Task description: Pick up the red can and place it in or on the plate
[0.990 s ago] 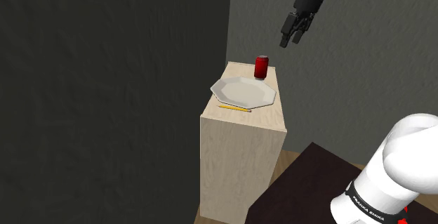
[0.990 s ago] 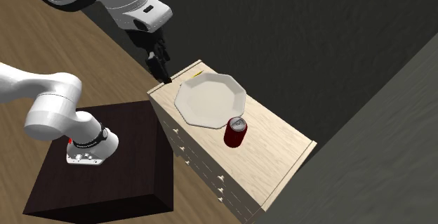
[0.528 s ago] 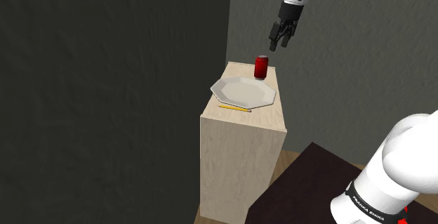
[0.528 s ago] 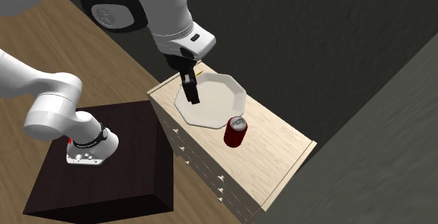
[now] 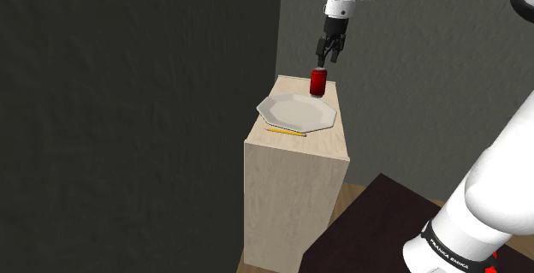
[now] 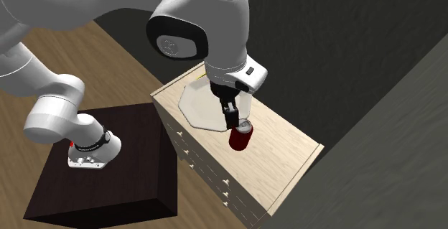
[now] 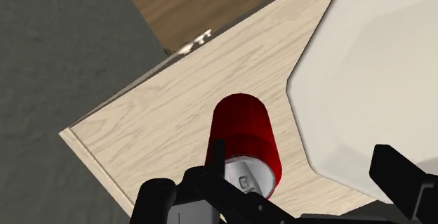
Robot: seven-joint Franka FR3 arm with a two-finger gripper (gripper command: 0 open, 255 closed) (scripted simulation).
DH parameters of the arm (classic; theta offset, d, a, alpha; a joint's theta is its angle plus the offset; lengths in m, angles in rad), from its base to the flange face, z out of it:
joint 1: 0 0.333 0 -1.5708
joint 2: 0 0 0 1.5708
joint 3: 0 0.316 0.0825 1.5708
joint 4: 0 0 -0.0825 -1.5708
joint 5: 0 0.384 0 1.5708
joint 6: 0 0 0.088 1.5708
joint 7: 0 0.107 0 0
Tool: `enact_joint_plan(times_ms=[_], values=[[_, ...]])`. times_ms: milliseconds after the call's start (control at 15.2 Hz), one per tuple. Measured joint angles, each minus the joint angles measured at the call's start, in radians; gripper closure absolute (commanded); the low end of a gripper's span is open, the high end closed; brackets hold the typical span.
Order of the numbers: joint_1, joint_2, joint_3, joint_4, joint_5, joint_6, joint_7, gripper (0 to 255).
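The red cylindrical can (image 5: 318, 83) (image 6: 241, 136) (image 7: 244, 142) stands upright on the top of a tall cabinet of pale wood (image 5: 295, 186) (image 6: 287, 138) (image 7: 140, 117), with its silver lid and pull tab facing up. It sits on the bare wood near the far corner in the shoulder view, where two dark grey walls meet.

Just beside the can lies a white eight-sided plate (image 5: 295, 111) (image 6: 195, 105) (image 7: 372, 82). The rim of the plate comes close to the foot of the can, but the can stands off it. On the plate's other side, by the near edge of the cabinet top, a thin yellow pencil (image 5: 285, 131) lies flat. Small white knobs (image 6: 219, 184) dot the cabinet's front.

The black two-finger pincer (image 5: 326, 56) (image 6: 233, 122) hangs above the can and a little to the plate's side of it, pointing down, with its tips close above the lid and a sliver of space between. In the wrist view its black fingers (image 7: 400, 180) stand apart and grip nothing. The can sits nearer one finger than the other, off the middle of the gap.

The white arm rises from a dark brown box (image 5: 368, 220) (image 6: 108, 184) set on a wooden floor (image 6: 43, 41).
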Motion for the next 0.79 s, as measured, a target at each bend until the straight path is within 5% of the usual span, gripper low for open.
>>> enact_joint_plan(times_ms=[264,792], values=[[-0.02,0.135,-0.016,0.108,0.019,-0.009,-0.043,0],[-0.023,0.156,-0.017,0.04,0.023,0.077,-0.049,0]])
